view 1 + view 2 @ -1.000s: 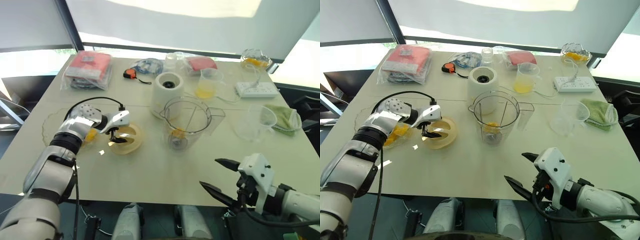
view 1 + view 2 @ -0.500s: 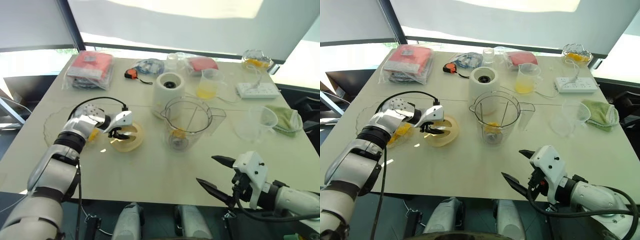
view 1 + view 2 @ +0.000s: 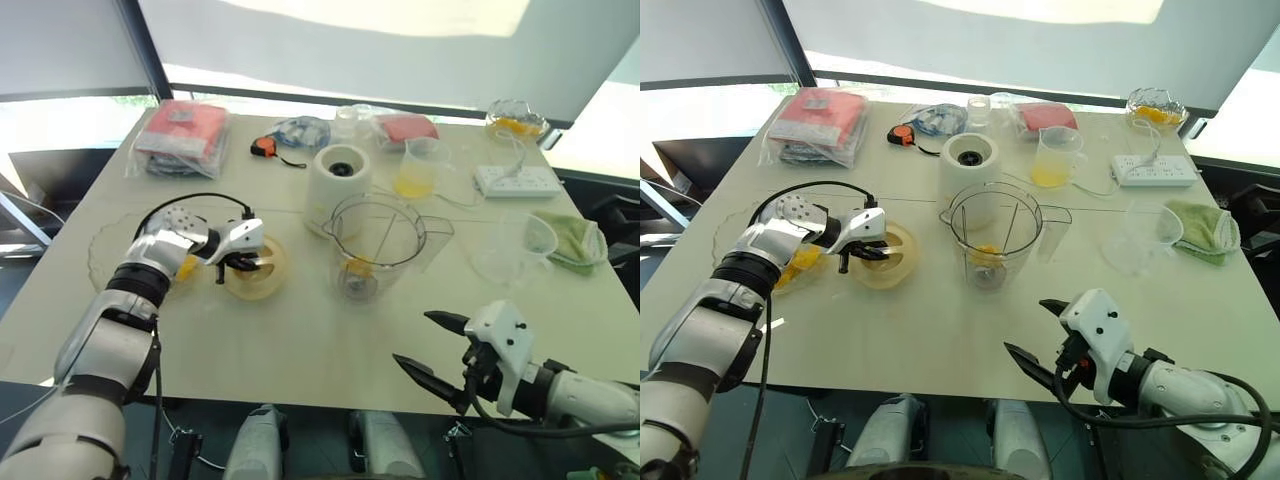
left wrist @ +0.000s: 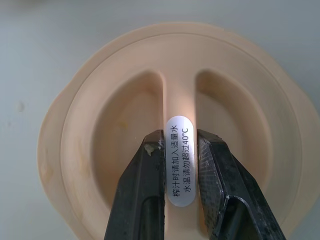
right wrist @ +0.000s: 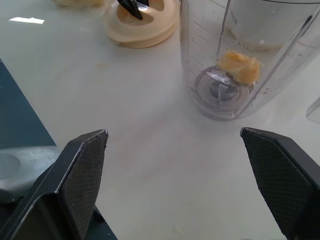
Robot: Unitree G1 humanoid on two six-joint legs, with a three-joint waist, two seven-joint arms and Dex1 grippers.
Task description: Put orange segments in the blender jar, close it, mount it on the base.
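Note:
A cream round lid [image 4: 235,125] lies on the table left of the blender jar [image 3: 377,243]. My left gripper [image 4: 179,139] is shut on the lid's raised middle ridge, over a white label. The clear jar stands upright and open, with an orange segment [image 5: 239,65] beside its metal blade. More orange segments [image 3: 800,262] lie in a shallow clear bowl behind my left wrist. The white base [image 3: 338,176] stands just behind the jar, its dark socket facing up. My right gripper [image 3: 412,339] hangs open and empty at the table's front edge, right of centre.
A measuring cup of yellow liquid [image 3: 414,170], a power strip [image 3: 515,180] and a bowl with orange pieces [image 3: 515,118] stand at the back right. A clear cup [image 3: 521,246] and a green cloth [image 3: 572,240] lie right. Red packets [image 3: 180,136] and a tape measure [image 3: 263,148] lie at the back left.
My left gripper's fingers, open over the lid a second ago, have closed on its middle ridge. The right arm has stayed where it was.

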